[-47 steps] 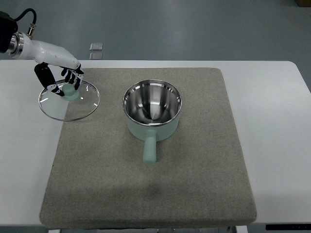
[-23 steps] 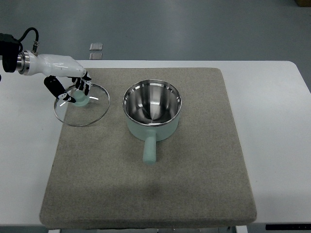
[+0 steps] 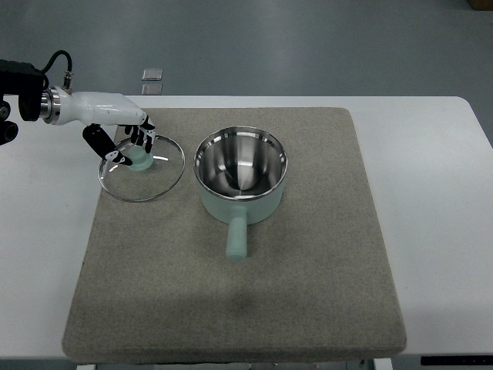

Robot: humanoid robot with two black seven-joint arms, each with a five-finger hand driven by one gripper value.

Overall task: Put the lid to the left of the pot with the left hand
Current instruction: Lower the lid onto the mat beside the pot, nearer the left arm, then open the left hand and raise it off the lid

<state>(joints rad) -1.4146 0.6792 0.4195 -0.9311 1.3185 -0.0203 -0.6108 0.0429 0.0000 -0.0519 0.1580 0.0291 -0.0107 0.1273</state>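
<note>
Left robot hand (image 3: 129, 143) pinching the knob (image 3: 140, 157) of the lid (image 3: 142, 167) — lid hangs just under the fingers, pot (image 3: 241, 179) to their right. Glass, steel rim: stiff, slick, breakable. Knob is the only sound hold.

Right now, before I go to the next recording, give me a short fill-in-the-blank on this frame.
1. The left hand grips the glass lid by its ____.
2. The lid lies to the ____ of the pot in the picture.
3. The pot's handle points toward the ____ edge of the picture.
4. The pot stands on a grey ____.

Missing words: knob; left; bottom; mat
</note>
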